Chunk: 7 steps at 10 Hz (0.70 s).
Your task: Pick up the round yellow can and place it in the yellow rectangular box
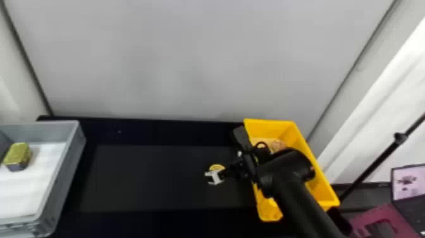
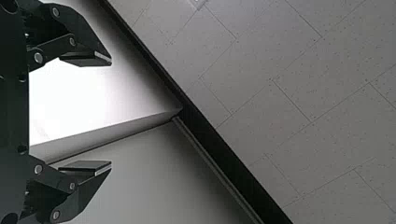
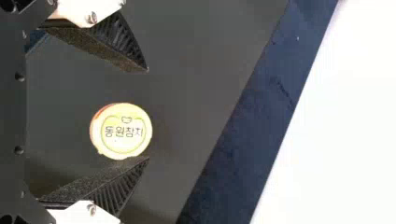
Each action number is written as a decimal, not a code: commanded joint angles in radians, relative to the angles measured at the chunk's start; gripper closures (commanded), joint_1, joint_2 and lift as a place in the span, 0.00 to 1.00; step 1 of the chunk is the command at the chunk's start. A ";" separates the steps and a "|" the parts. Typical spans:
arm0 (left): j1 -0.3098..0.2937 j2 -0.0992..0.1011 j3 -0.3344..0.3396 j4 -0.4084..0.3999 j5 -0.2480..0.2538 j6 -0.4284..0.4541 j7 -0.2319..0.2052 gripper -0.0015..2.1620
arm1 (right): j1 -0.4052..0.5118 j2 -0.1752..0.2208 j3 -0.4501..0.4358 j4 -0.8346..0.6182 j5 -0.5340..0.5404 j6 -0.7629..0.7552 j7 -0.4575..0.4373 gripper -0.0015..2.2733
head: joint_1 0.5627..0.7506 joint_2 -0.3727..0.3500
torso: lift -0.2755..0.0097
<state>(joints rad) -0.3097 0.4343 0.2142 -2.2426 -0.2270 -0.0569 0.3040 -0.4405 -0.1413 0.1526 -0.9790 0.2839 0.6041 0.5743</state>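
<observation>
**A:** ok so where's this job at? go left to right, far wall is 12.

**B:** left claw [image 2: 111, 113] first: fingers apart, nothing between them. Looks like it's just parked, aimed up at wall and ceiling. Then over at 8 o'clock in the head view there's a gray tray [image 1: 64, 177] with a gold tin [image 1: 17, 155] in it, not our target imo.

**A:** and the round yellow can [image 1: 217, 166]?

**B:** on the bench [image 1: 142, 180], around 6 o'clock. The right claw [image 3: 148, 114] is right there, fingers apart, can closer to one finger. Can't tell if that one's touching, but it's no grip.

**A:** so basically lined up, zero picked?

**B:** yep. I'd call the approach mostly done. Left to do: lower, close, lift, carry toward 3 o'clock from the can, let go.

**A:** into the yellow rectangular box [image 1: 316, 164]?

**B:** right, that's at 4 o'clock in the head view, under the arm. Some roundish pinkish thing [image 1: 278, 145] sits in its far end, so I'd drop the can clear of that.
</observation>
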 commanded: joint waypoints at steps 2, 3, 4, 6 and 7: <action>0.015 0.000 0.005 -0.002 0.000 -0.004 0.000 0.21 | -0.001 0.005 0.018 0.034 0.000 -0.012 -0.039 0.05 | 0.98 0.22 | 0.97; 0.017 -0.002 0.005 -0.002 0.000 -0.008 0.000 0.21 | -0.001 0.006 -0.001 0.059 0.000 -0.021 -0.040 0.05 | 0.98 0.22 | 0.97; 0.017 -0.002 0.005 -0.003 0.000 -0.011 -0.002 0.21 | 0.000 0.006 -0.022 0.077 -0.001 -0.033 -0.043 0.05 | 0.98 0.22 | 0.97; 0.027 -0.006 0.005 -0.006 0.000 -0.011 -0.003 0.21 | 0.022 0.005 -0.064 0.083 -0.051 -0.047 -0.102 0.05 | 0.98 0.22 | 0.97; 0.029 -0.008 0.007 -0.006 0.000 -0.012 -0.005 0.21 | 0.026 0.003 -0.070 0.085 -0.075 -0.050 -0.120 0.05 | 0.98 0.22 | 0.97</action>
<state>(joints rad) -0.2851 0.4294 0.2200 -2.2476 -0.2270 -0.0679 0.3007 -0.4245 -0.1356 0.0992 -0.8954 0.2462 0.5599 0.4736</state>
